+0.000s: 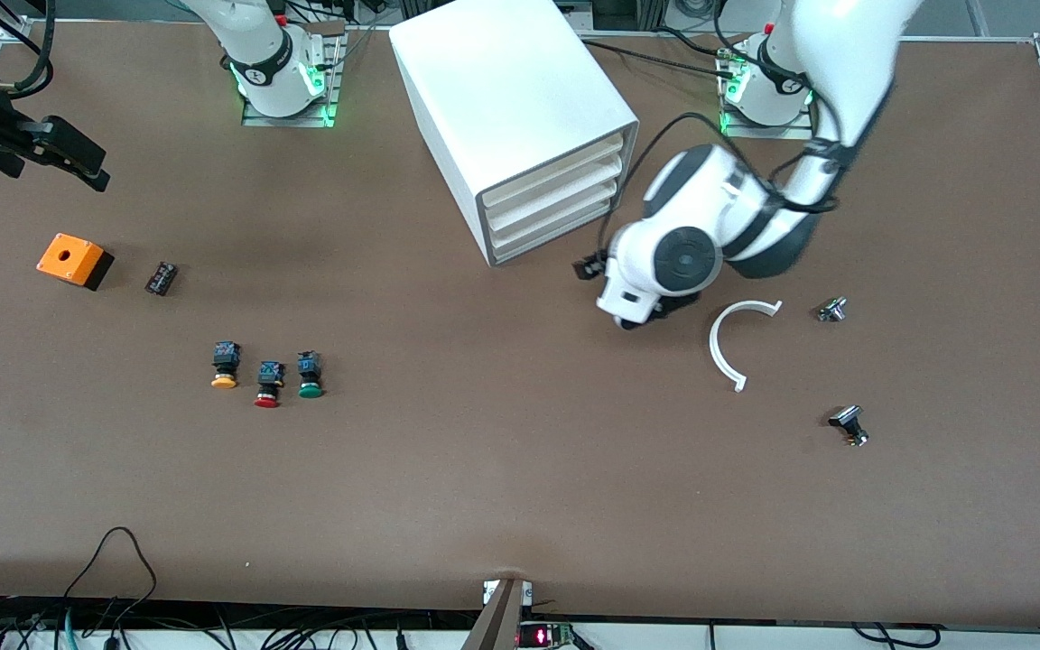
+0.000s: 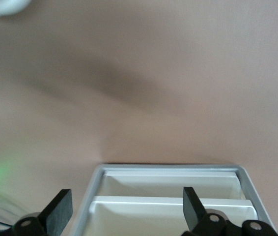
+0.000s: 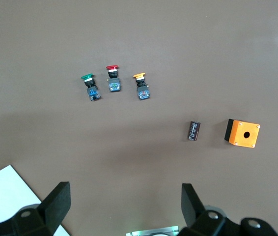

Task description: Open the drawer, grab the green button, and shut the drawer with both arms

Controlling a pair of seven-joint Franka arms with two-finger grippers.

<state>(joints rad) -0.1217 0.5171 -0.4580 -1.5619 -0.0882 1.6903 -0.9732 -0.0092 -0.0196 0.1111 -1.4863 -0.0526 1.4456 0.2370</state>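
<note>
**Drawer shut, green button out on the table**

Here the white cabinet (image 1: pixel 513 117) stands between the two arm bases with its three drawers all pushed in; the lowest drawer (image 1: pixel 549 240) sits flush with the two above it. The left gripper (image 1: pixel 589 268) hangs well up in the air just in front of the cabinet's drawer faces, at the corner toward the left arm's end of the table. In the left wrist view its jaws stand wide apart with nothing between them, and bare table fills the space ahead of the fingertips (image 2: pixel 60 209).

The green button (image 1: pixel 310 375) lies on the bare table, well apart from the cabinet and nearer to the front camera, toward the right arm's end. It lies in a short row with the red button (image 1: pixel 269 383) just beside it and the yellow button (image 1: pixel 225 365) next along. An orange box (image 1: pixel 74 260) and a small black part (image 1: pixel 161 278) lie farther toward that end.

The right gripper (image 1: pixel 64 153) waits up in the air over the table's edge at the right arm's end; its jaws are spread wide and hold nothing.

A white curved strip (image 1: pixel 735 338) and two small metal parts (image 1: pixel 832 310) (image 1: pixel 849 424) lie toward the left arm's end.
</note>
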